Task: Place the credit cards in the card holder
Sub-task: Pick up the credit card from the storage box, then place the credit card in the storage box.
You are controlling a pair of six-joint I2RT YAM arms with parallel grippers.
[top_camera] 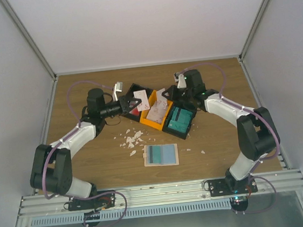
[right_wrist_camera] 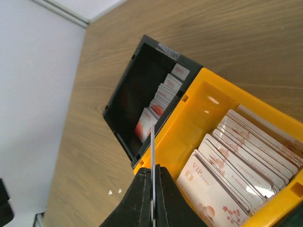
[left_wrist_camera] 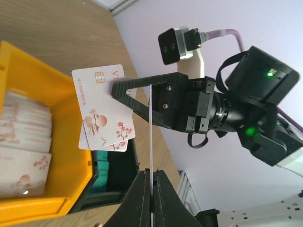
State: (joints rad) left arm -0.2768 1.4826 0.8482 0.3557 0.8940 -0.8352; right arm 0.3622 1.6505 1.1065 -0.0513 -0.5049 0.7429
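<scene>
Where pale walls [top_camera: 1, 80] hem the wooden table [top_camera: 90, 152], the three-bin tray [top_camera: 174, 134] sits mid-back, and bare wood surrounds the flat card holder [top_camera: 160, 155] lying open before it. Above the tray, the left gripper [left_wrist_camera: 151, 182] pinches one thin glossy credit card [left_wrist_camera: 102, 106] and the right gripper two overlapping ones.

Grippers: two, the left gripper [left_wrist_camera: 151, 178] and the right gripper [right_wrist_camera: 152, 172].
Held credit cards [left_wrist_camera: 102, 106]: one edge-on in the left; two in the right, one behind the other.
Three-bin tray [right_wrist_camera: 189, 109]: one, with two black bins and one yellow.
Binned cards: dozens, packed too tightly to count.
Open card holder [top_camera: 160, 155]: one, near the front edge of the table [top_camera: 108, 169].
White scraps [top_camera: 132, 139]: a dozen or so, mid-table.
</scene>
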